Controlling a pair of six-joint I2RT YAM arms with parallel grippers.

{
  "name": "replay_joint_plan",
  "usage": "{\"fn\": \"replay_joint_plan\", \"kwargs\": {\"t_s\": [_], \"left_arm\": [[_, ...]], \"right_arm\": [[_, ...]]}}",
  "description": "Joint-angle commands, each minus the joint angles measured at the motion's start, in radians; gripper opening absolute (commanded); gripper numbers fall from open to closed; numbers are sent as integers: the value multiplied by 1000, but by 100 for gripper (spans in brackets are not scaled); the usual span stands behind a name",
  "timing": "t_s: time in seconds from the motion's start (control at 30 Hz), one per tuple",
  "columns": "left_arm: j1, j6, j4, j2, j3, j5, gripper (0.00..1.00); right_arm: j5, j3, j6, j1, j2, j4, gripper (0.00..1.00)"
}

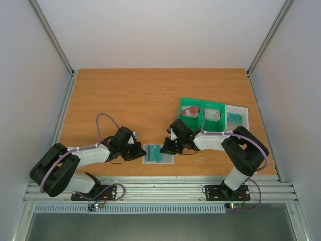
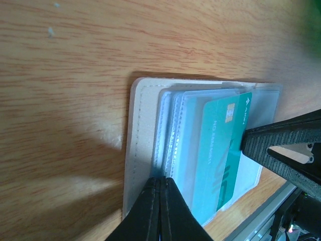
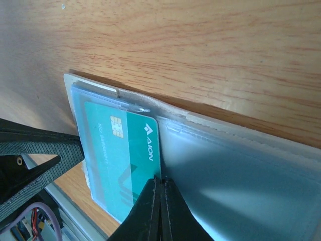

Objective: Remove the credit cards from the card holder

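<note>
The card holder (image 1: 158,153) lies flat on the wooden table near the front edge, between my two grippers. A teal card (image 2: 220,150) sticks partly out of its pocket; it also shows in the right wrist view (image 3: 125,150). My left gripper (image 2: 161,182) is shut, its tips pinching the clear pocket layers at the left side of the holder (image 2: 143,130). My right gripper (image 3: 161,182) is shut at the exposed edge of the teal card, over the holder's empty pocket (image 3: 241,175). In the top view the left gripper (image 1: 142,152) and the right gripper (image 1: 169,146) flank the holder.
A green compartment tray (image 1: 200,106) stands at the back right with a dark red card (image 1: 189,112) and a greyish card (image 1: 213,115) in it. Beside it a clear box (image 1: 244,111) holds a teal item (image 1: 234,118). The table's front rail (image 1: 160,188) is close.
</note>
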Motion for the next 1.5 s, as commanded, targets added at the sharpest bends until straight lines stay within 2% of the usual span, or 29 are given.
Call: {"fn": "replay_joint_plan", "kwargs": {"t_s": [0.0, 0.1, 0.3, 0.53, 0.73, 1.47], "left_arm": [[0, 10, -50, 2, -7, -36, 0], [0, 7, -46, 3, -7, -34, 1], [0, 7, -50, -1, -8, -36, 0], [0, 7, -50, -1, -7, -37, 1], [0, 7, -54, -5, -8, -41, 0], [0, 8, -63, -21, 1, -32, 0]], "right_arm": [[-16, -23, 14, -6, -19, 75, 5], [-22, -30, 30, -6, -3, 112, 14], [-34, -45, 48, -6, 34, 159, 16], [-36, -58, 49, -11, 20, 177, 3], [-29, -64, 40, -23, -21, 158, 1], [83, 17, -133, -56, -185, -195, 1]]}}
